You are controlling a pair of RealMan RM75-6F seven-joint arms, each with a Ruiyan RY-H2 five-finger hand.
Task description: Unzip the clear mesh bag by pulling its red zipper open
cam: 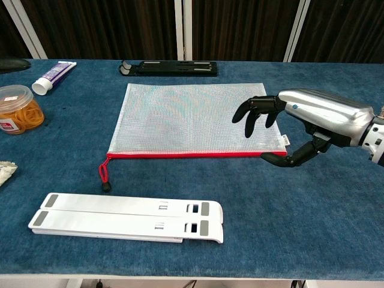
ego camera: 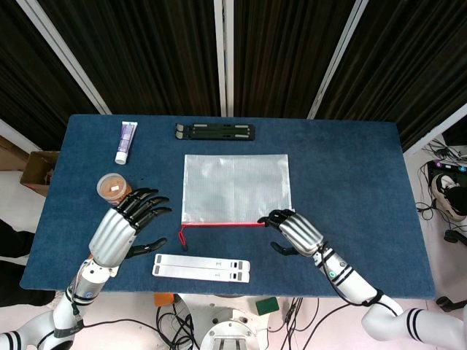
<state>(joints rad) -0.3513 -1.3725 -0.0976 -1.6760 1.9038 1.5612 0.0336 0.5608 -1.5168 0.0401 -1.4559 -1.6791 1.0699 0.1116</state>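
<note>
Lying under the right robot hand (cam: pixel 282 129) — mesh bag's (cam: pixel 192 123) red-zippered corner.

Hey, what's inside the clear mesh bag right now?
The clear mesh bag looks flat and empty; only blue table shows through it. The right hand covers its right corner.

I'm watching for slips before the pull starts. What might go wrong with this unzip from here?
1. The red pull cord lies at the mesh bag's left corner; the left hand hovers open beside it, so a grasp may miss the thin cord.
2. The right hand is over the bag's right corner but not visibly pressing; the bag may slide.
3. The white stand lies near the cord and could be knocked.
</note>
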